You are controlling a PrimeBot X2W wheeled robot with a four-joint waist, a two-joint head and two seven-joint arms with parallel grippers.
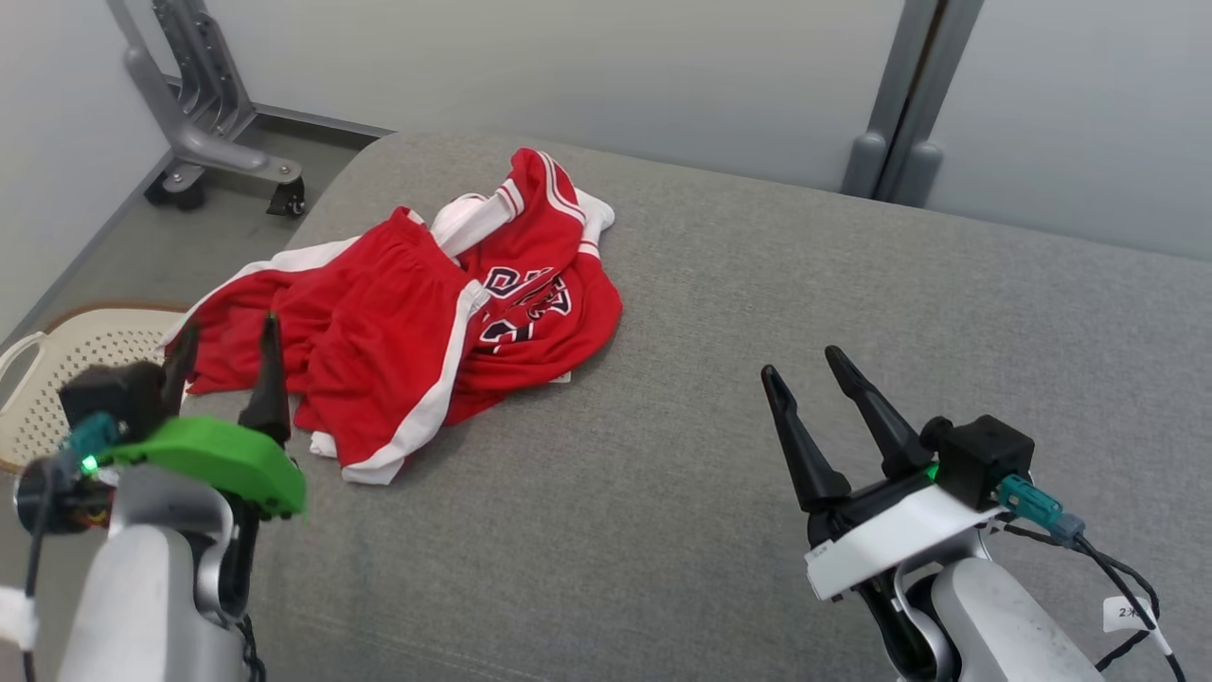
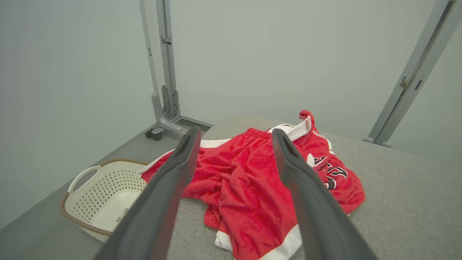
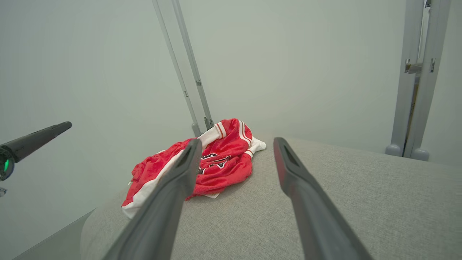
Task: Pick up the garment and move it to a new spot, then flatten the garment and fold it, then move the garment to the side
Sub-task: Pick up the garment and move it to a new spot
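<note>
A crumpled red garment (image 1: 417, 322) with white trim and dark lettering lies bunched at the left part of a grey cushioned surface (image 1: 757, 379). My left gripper (image 1: 227, 332) hovers open just in front of the garment's near left edge, nothing between its fingers. In the left wrist view the garment (image 2: 249, 180) spreads beyond the open gripper (image 2: 236, 133). My right gripper (image 1: 805, 362) stands open over bare cushion, well right of the garment. In the right wrist view the garment (image 3: 216, 162) lies ahead and left of the open gripper (image 3: 236, 142).
A cream perforated laundry basket (image 1: 57, 379) sits on the floor at the left, beside the cushion's edge, also seen as the basket (image 2: 104, 195). A grey wheeled metal stand (image 1: 204, 123) is at the far left, and a grey post (image 1: 904, 114) at the back right.
</note>
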